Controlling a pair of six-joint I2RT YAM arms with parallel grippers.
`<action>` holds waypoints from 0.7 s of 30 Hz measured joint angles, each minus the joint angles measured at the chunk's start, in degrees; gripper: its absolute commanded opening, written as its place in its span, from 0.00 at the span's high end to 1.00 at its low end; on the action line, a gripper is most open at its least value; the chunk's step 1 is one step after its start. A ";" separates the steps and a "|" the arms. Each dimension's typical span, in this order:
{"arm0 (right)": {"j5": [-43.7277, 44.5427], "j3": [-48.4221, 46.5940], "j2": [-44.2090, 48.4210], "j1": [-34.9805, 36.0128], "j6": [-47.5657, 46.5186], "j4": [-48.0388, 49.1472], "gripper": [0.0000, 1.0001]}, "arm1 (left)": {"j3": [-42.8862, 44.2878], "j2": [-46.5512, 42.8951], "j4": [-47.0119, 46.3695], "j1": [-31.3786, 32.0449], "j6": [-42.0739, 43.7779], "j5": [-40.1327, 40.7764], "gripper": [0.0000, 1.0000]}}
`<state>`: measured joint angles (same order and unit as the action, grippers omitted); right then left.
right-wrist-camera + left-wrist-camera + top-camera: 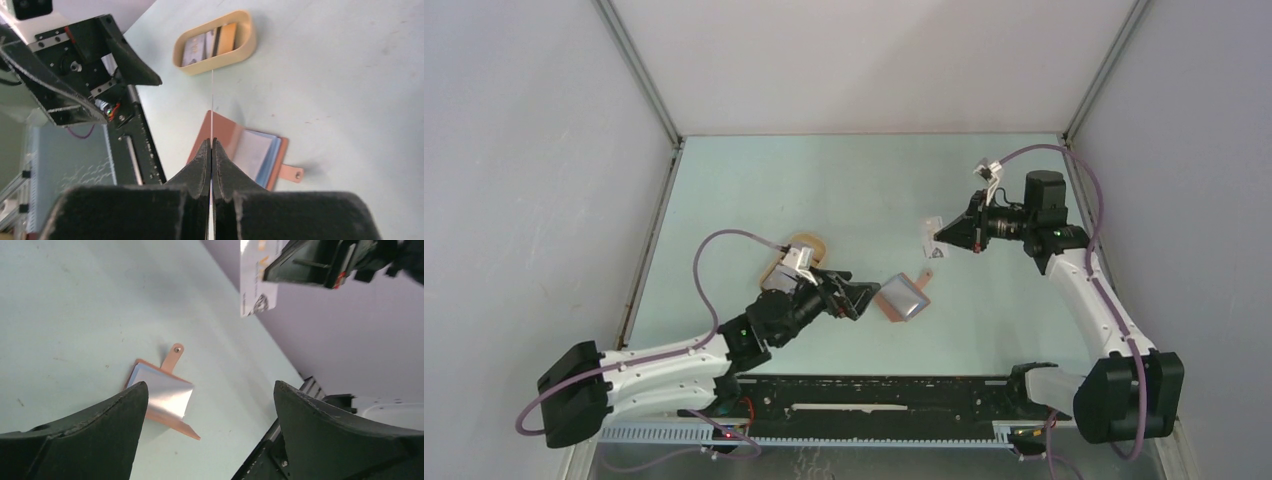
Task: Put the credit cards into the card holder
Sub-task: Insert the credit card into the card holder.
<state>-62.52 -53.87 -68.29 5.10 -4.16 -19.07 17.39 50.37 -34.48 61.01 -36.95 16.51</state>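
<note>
The card holder (904, 297) lies open on the table, reddish-brown with pale grey-blue slots and a snap tab. In the left wrist view the card holder (161, 396) sits just beyond my left gripper (210, 385), whose jaws stand wide apart with nothing between them. My left gripper (867, 298) points at the holder from its left. My right gripper (940, 240) hovers above and to the right of the holder, shut on a white credit card (931, 241). That credit card (212, 100) shows edge-on between the shut fingers (211, 142). More credit cards (220, 40) stand in a tan tray.
The pale tan oval tray (801, 243) sits behind my left wrist, partly hidden by it. The tray (216, 64) holds white, dark and orange cards. A black rail (874, 395) runs along the near table edge. Grey walls close in the table on three sides.
</note>
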 measured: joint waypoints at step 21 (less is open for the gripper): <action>5.38 0.04 -0.72 -11.39 8.17 2.51 1.00 | 51.56 48.72 43.65 6.88 -7.10 12.37 0.23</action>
<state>-57.14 -53.82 -69.01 -6.28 4.01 -16.56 68.95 99.09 9.17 67.90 -44.05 28.88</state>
